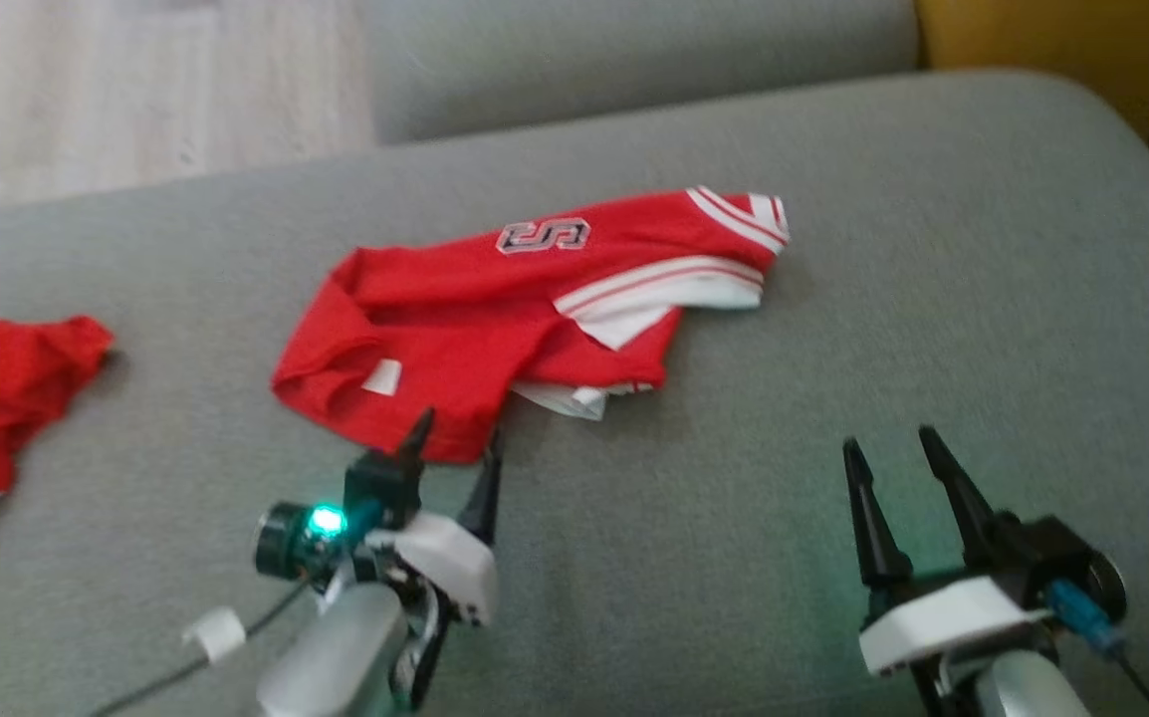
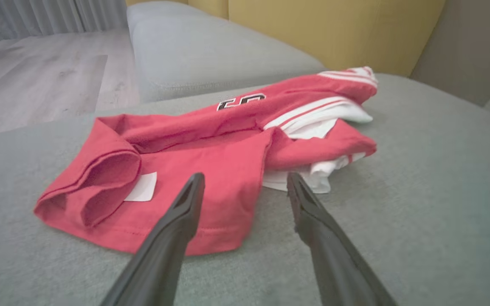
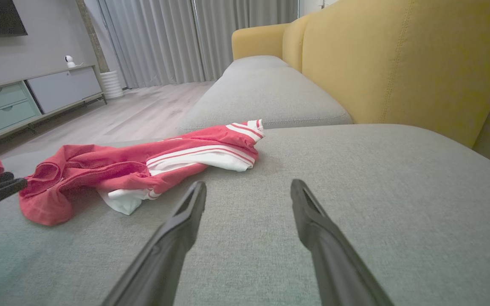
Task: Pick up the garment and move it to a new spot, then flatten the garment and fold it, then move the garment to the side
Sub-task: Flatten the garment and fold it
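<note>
Nothing of the task looked done. The garment lay crumpled and unfolded on the sofa seat, just ahead of the left end effector, whose fingers stood apart and empty. The right end effector, likewise spread, had the garment off to its left.

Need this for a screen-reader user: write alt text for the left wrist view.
A crumpled red garment with white stripes lies on a grey sofa cushion. The left hand holds its two dark fingers open at the garment's near hem, gripping nothing. Behind are a yellow backrest and pale wood floor.
</note>
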{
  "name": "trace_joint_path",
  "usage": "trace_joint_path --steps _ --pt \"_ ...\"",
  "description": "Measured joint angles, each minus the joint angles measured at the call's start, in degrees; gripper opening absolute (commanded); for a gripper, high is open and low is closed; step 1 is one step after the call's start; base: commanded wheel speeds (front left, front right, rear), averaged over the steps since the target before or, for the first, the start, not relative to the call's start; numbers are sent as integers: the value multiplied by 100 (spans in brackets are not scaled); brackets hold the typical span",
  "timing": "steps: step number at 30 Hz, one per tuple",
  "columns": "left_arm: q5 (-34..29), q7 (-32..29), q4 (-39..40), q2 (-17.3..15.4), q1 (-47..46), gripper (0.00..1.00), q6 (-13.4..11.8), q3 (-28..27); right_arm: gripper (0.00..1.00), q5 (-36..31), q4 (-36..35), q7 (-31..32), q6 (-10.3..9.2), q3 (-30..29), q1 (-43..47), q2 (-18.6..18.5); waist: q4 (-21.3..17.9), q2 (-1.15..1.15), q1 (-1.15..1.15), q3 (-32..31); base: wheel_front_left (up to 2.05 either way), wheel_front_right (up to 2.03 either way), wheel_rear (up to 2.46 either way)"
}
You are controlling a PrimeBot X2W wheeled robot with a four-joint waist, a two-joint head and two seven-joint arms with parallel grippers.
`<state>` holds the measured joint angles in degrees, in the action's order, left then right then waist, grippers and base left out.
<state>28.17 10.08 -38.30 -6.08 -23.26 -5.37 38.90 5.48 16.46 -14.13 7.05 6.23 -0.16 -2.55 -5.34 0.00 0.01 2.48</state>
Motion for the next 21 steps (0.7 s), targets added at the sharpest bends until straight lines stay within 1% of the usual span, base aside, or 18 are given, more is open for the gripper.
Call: trace_joint_path --steps 4,7,11,13,14,15,16,17,19,21 --pt "0 -26 -728 66 -433 100 -3 -21 100 0 -4 0 0 67 -288 0 -262 0 0 280 0 0 0" --pt "-1 62 -1195 162 -642 100 -74 -24 100 0 11 0 1 55 -372 -2 -424 0 0 455 0 0 0" --pt "1 76 -1619 227 -833 100 48 -10 100 1 47 -2 0 54 -392 -2 -550 0 0 577 0 0 0" --pt "1 138 -1789 277 -889 100 -11 -11 100 2 71 -5 1 52 -393 -2 -561 0 -1 576 0 0 0" --pt "0 169 -1883 294 -926 79 -69 -8 100 9 74 -5 0 55 -393 -2 -561 0 -1 566 0 0 0" --pt "0 192 -1954 300 -961 43 -103 -3 100 9 76 -7 0 55 -393 -2 -560 0 -2 554 0 0 0" --pt "0 211 -2023 302 -996 9 -118 0 100 9 80 -7 0 53 -393 -2 -554 0 -1 538 0 0 0" --pt "0 215 -2074 305 -1024 0 -109 14 100 9 83 -7 0 46 -393 -2 -543 0 -1 517 0 0 0" --pt "-2 263 -2112 310 -1053 0 1 81 100 9 91 -7 0 7 -390 -1 -499 0 -2 467 0 0 0" --pt "-109 298 -2135 312 -1050 0 5 207 100 8 102 -8 0 -75 -383 -2 -433 0 -1 406 0 0 0"
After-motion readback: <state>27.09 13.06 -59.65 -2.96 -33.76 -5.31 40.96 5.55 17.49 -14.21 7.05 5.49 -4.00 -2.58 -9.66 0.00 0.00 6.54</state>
